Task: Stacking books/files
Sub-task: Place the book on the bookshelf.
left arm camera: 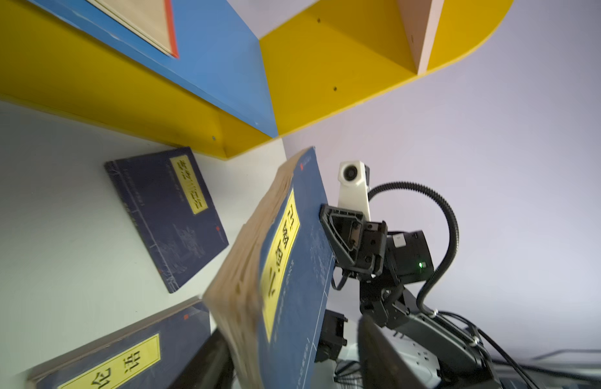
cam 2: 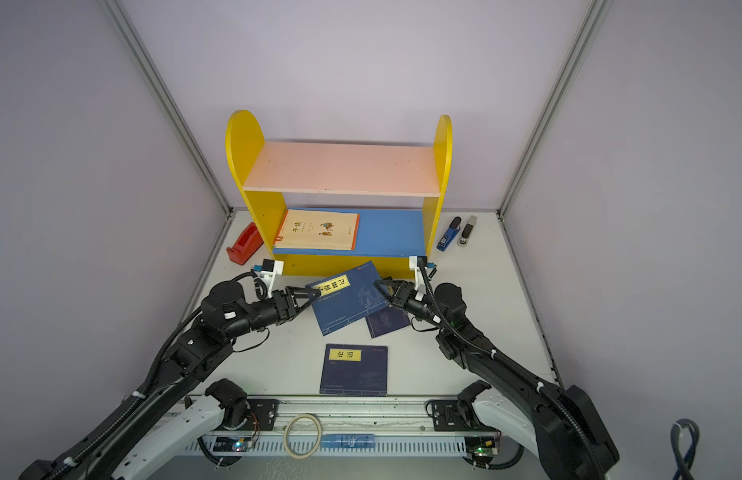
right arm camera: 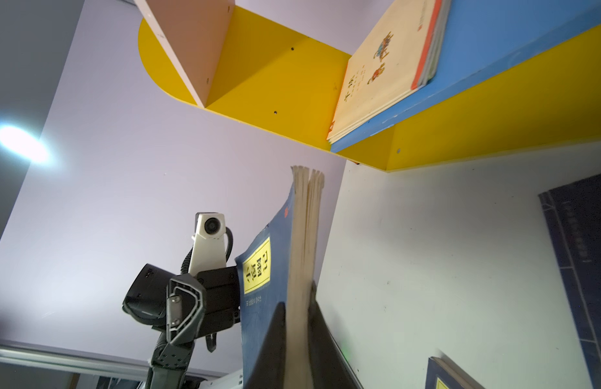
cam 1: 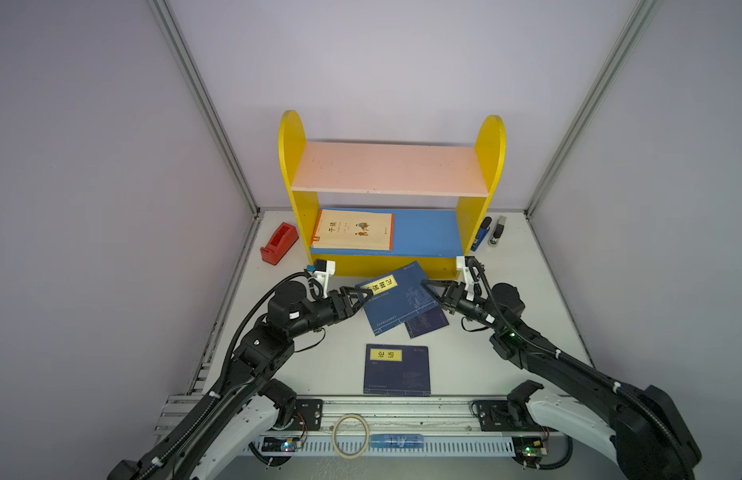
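A navy book with a yellow title label hangs tilted above the table in front of the shelf. My right gripper is shut on its right edge; in the right wrist view the fingers clamp the page block. My left gripper is open at the book's left edge, and in the left wrist view the jaws stand wide around the book. A second navy book lies partly hidden beneath it. A third navy book lies nearer the front. Cream books lie stacked on the blue lower shelf.
The yellow shelf unit stands at the back, with a pink top board and a blue lower board. A red tape dispenser sits to its left. A blue stapler and a grey stapler sit to its right. A tape ring rests on the front rail.
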Action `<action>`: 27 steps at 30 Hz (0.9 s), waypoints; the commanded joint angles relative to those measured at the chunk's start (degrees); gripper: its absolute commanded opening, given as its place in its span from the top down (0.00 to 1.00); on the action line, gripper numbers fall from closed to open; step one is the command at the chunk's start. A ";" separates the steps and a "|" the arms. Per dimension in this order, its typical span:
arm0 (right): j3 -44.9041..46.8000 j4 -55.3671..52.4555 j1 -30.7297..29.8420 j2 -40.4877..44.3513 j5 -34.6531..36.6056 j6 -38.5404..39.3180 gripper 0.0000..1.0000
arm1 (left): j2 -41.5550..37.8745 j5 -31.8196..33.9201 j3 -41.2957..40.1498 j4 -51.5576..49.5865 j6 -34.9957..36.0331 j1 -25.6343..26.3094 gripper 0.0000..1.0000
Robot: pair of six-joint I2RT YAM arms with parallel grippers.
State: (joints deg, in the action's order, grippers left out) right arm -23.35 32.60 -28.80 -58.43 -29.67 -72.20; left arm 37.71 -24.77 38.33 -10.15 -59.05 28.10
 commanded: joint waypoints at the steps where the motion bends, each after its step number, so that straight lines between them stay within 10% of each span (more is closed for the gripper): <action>1: 1.31 -0.48 -1.17 1.01 9.09 -0.05 1.00 | -4.47 15.52 3.14 -13.87 0.63 -3.04 0.09; 9: 1.56 1.86 -16.63 -6.27 34.82 0.31 1.00 | -6.28 44.76 5.08 -31.09 -9.76 -10.58 0.00; 20: -13.94 33.24 -22.48 -46.42 48.55 -3.10 1.00 | -0.88 52.57 -0.35 -24.89 -3.59 -15.80 0.00; 27: -27.75 29.22 -22.80 -57.23 52.96 -3.36 1.00 | -5.31 53.26 -2.34 -22.13 -1.05 -15.97 0.00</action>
State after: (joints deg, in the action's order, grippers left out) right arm -48.97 56.51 -51.44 -114.26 18.87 -74.85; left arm 33.43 26.50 36.69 -34.41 -62.11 12.21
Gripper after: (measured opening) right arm 0.121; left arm 0.997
